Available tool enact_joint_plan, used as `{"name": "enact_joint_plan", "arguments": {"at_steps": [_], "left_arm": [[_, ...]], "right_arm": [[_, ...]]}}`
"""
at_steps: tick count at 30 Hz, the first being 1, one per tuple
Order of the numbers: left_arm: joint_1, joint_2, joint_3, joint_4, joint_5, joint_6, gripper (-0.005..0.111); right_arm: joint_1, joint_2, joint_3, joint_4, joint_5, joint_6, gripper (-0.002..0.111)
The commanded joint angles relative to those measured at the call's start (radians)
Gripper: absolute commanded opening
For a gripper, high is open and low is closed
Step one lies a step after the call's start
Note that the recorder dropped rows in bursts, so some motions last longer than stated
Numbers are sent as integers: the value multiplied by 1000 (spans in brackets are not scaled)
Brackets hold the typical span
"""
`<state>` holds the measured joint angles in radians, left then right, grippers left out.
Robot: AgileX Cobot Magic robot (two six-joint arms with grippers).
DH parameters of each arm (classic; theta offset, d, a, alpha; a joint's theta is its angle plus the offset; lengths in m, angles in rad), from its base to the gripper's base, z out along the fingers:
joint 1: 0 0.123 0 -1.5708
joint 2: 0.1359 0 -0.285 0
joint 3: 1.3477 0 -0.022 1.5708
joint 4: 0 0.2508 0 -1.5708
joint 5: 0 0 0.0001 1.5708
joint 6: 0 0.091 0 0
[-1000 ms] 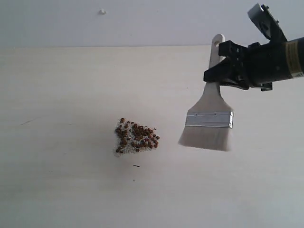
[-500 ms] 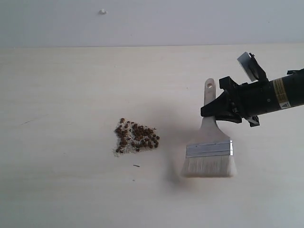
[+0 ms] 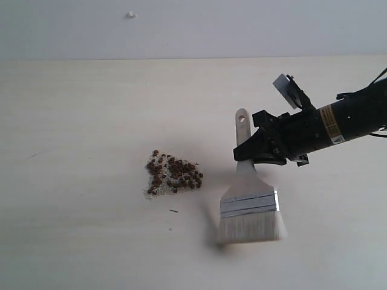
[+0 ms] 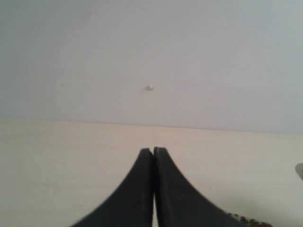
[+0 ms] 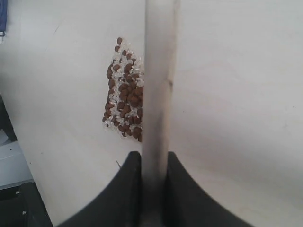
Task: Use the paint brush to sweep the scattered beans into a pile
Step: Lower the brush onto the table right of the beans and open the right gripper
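Nearer the beans (image 3: 174, 173) than before, the paint brush (image 3: 249, 204) hangs bristles-down, clamped in the right gripper (image 3: 249, 154). The left gripper (image 4: 153, 153) is pressed together.

It seems to be a robotics lab bench: a pale wood-grain counter (image 3: 91, 241) meets a plain grey wall (image 3: 242, 27) at its far edge, and a black labelled robot arm (image 3: 357, 112) reaches over it.

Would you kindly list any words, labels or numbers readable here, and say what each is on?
The sticker on the right arm: yellow and white, print too small to read.
On the paint brush, table and wall: no writing visible.
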<state>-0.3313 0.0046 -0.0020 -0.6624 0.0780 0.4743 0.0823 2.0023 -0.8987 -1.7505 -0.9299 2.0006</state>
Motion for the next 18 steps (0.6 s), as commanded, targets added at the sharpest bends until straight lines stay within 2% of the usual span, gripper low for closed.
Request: {"name": "enact_joint_plan", "arguments": {"at_steps": [1,18], "left_arm": [[-7,-5,2,1,1,-3,0],[-7,-5,2,1,1,-3,0]], "right_arm": [[0,-2,-7,6,13,2,0],[0,-2,-7,6,80,27,0]]}}
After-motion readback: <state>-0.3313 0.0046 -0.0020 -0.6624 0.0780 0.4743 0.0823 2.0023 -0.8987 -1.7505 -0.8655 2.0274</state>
